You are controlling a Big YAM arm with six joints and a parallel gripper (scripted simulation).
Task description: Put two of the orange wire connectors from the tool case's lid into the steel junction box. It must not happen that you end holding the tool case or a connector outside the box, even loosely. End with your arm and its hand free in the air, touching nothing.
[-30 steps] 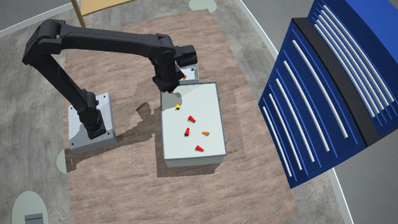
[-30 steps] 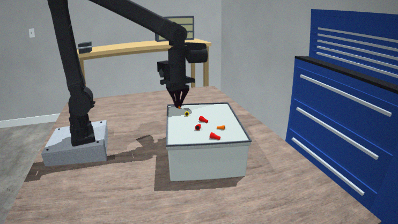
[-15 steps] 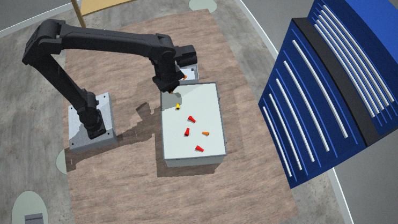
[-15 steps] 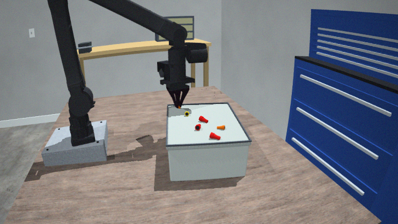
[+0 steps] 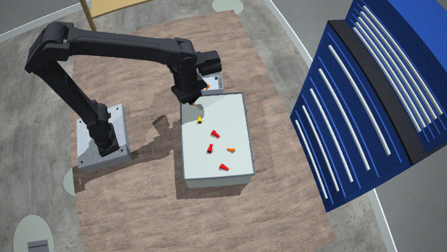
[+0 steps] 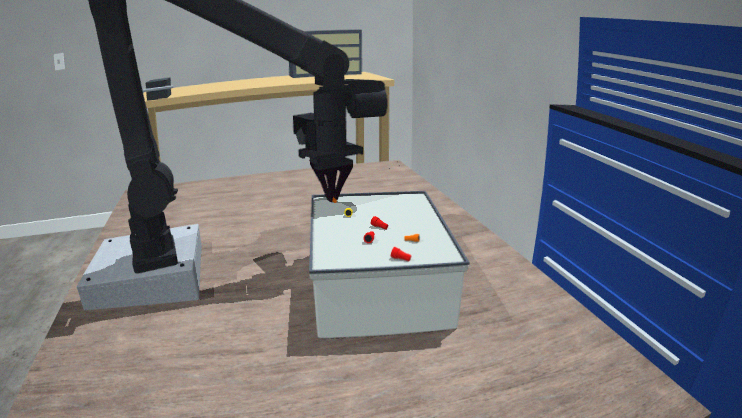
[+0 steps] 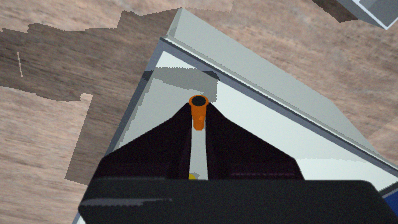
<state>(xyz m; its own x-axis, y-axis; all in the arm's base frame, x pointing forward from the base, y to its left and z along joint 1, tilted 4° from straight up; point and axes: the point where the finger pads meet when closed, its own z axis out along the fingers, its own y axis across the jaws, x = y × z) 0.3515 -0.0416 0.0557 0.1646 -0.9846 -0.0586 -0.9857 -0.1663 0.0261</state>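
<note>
Orange shows at the fingertips of the gripper (image 5: 191, 102) (image 6: 332, 197) (image 7: 199, 111) in the top view, over the lid's corner nearest the steel junction box (image 5: 222, 82) (image 7: 367, 12). Inside that box lies 1 orange connector (image 5: 207, 86); the arm (image 5: 117, 46) (image 6: 330, 103) hides part of the box. On the lid of the tool case (image 5: 215, 163) (image 6: 386, 306) (image 7: 250, 55) rest 1 loose orange connector (image 5: 231, 149) (image 6: 412, 238), 1 yellow connector (image 5: 199, 119) (image 6: 348, 212) (image 7: 192, 176) and 3 red ones. From the exterior, the fingers point down, nearly together, at the lid's far left corner, the yellow connector near them; whether the fingertips touch the lid, I cannot tell. The loose orange connector lies well apart from them, between red ones. The wrist view shows the fingers clenched on 1 orange connector, the held connector (image 5: 192, 103) (image 6: 335, 200) (image 7: 198, 119), its dark open end facing the camera. Past the case's edge, part of the steel box shows on the wooden table (image 5: 140, 213) (image 6: 218, 363) (image 7: 285, 35).

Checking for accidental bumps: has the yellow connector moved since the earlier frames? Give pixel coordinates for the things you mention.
No. In the top view, the yellow connector (image 5: 199, 118) (image 6: 347, 209) (image 7: 192, 176) keeps its spot on the tool case's lid (image 5: 225, 112) (image 6: 399, 207) (image 7: 280, 130); no direction to report.
</note>
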